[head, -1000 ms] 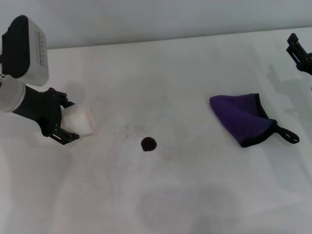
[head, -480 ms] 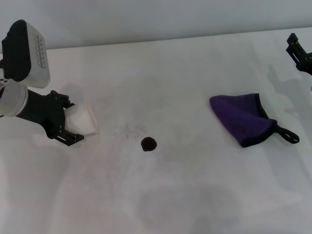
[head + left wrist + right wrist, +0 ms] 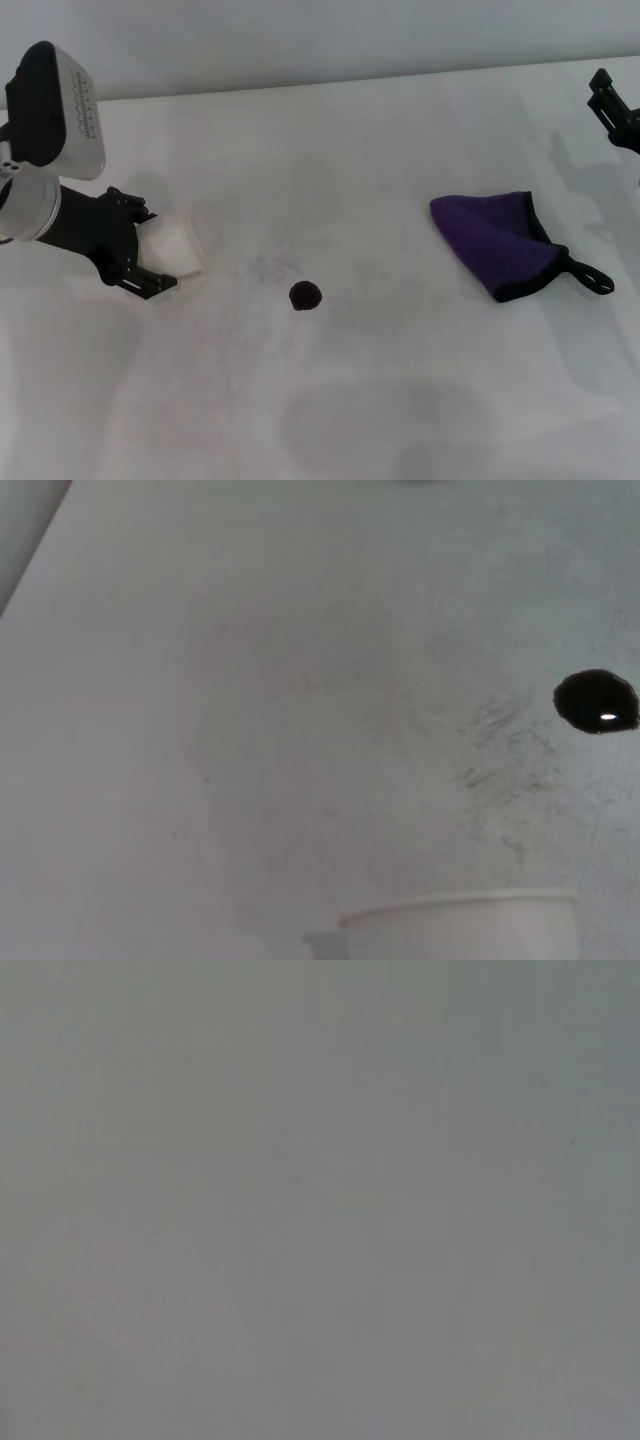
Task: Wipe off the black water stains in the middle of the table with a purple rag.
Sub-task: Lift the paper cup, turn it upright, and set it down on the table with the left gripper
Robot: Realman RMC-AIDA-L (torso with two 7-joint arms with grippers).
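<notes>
The black water stain (image 3: pixel 305 295) is a small round dark blot near the middle of the white table (image 3: pixel 380 400); it also shows in the left wrist view as a glossy blot (image 3: pixel 597 701). The purple rag (image 3: pixel 495 245) lies folded at the right, its black loop pointing to the right edge. My left gripper (image 3: pixel 137 246) is at the left, open around a white paper cup (image 3: pixel 172 249) held tilted on its side just above the table, well left of the stain. My right gripper (image 3: pixel 612 108) is parked at the far right edge, beyond the rag.
A faint grey speckled smudge (image 3: pixel 265 265) lies just up and left of the stain, also seen as the smudge (image 3: pixel 500 770) in the left wrist view above the cup's rim (image 3: pixel 460 920). The right wrist view shows only plain grey.
The left gripper has shifted slightly to the right with the paper cup. The stain, the rag and the right arm have not moved.
</notes>
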